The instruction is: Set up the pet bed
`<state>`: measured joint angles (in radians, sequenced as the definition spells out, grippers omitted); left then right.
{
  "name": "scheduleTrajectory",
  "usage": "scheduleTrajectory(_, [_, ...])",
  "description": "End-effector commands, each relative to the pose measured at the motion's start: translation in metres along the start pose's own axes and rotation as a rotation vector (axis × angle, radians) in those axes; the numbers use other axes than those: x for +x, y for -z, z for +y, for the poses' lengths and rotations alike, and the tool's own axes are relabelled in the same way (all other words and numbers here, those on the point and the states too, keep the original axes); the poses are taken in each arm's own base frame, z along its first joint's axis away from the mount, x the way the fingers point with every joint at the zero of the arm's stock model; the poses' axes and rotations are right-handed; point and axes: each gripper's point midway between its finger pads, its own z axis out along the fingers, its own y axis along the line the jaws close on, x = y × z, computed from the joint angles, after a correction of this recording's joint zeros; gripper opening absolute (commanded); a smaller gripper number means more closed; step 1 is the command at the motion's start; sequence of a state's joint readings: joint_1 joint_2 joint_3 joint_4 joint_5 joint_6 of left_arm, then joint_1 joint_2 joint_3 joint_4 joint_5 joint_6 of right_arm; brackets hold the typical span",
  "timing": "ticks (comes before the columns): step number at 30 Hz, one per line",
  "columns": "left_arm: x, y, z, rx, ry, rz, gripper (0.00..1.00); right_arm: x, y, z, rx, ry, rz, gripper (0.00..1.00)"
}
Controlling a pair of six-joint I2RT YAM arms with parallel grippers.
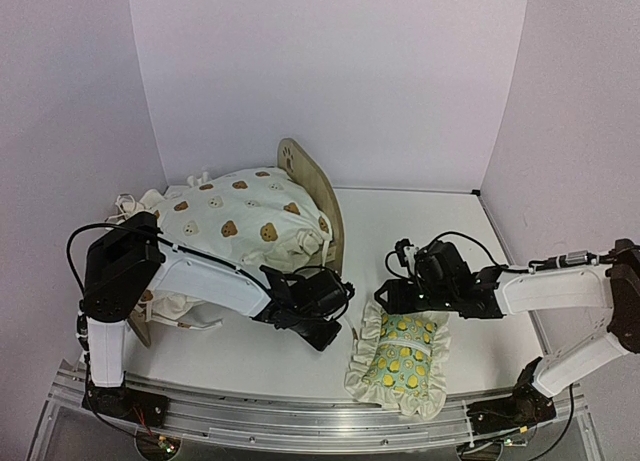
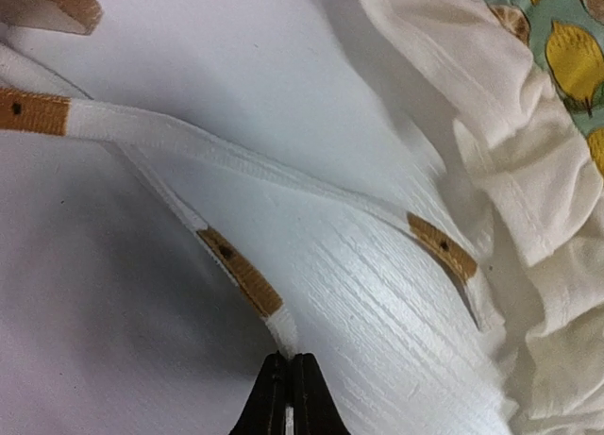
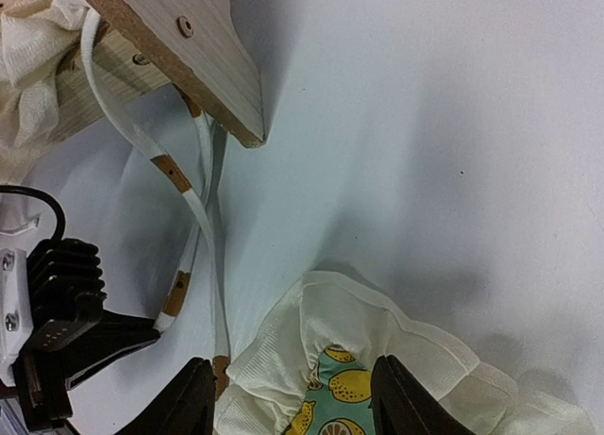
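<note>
Tie strap pinched for fastening
Left gripper (image 2: 288, 397), jaws closed on white tan-banded tie strap (image 2: 241, 275); right gripper (image 3: 293, 402), jaws open, straddles lemon-print ruffled pillow (image 3: 335, 383)

A cream bear-print cushion (image 1: 240, 216) trails white ties with tan patches (image 2: 236, 265) across the white table (image 1: 420, 221), near a lemon-print ruffled pillow (image 1: 398, 359).
</note>
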<state>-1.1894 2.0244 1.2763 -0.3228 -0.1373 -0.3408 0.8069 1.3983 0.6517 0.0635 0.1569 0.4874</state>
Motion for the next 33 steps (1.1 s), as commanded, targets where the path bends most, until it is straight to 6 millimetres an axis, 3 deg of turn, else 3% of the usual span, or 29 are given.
scheduleTrajectory(1, [0.004,-0.007,-0.003,-0.025,-0.007,-0.023,0.00,-0.008,0.005,0.002,-0.020,-0.016,-0.034,0.57])
scheduleTrajectory(12, [-0.046,0.043,-0.020,0.061,-0.041,-0.165,0.00,-0.013,0.011,0.002,-0.027,-0.022,-0.054,0.58])
scheduleTrajectory(20, [-0.078,0.060,-0.016,0.056,-0.046,-0.210,0.00,-0.011,0.006,0.001,-0.023,-0.011,-0.047,0.57])
scheduleTrajectory(27, [-0.110,0.055,0.004,0.034,-0.024,-0.232,0.00,-0.010,-0.001,-0.001,-0.021,0.023,-0.051,0.57])
scheduleTrajectory(33, [-0.124,0.046,0.030,0.043,0.032,-0.239,0.00,-0.006,-0.006,0.001,-0.058,0.080,-0.076,0.57])
